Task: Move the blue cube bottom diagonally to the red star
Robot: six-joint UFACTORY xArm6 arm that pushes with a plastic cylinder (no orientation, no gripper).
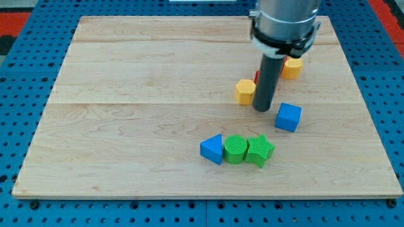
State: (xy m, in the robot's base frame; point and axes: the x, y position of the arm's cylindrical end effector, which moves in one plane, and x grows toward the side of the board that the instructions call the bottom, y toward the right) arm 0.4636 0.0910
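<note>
The blue cube (288, 116) lies on the wooden board right of centre. My tip (262, 109) stands just to the cube's left, a small gap apart. The red star is mostly hidden behind the rod; only a red sliver (257, 75) shows above the yellow hexagon block (245, 91). Another red bit (292, 58) peeks above a yellow block (291, 68) to the rod's right.
A blue triangle (213, 149), a green cylinder (236, 149) and a green star (259, 151) sit in a row toward the view's bottom, below my tip. The wooden board (126, 94) rests on a blue perforated surface.
</note>
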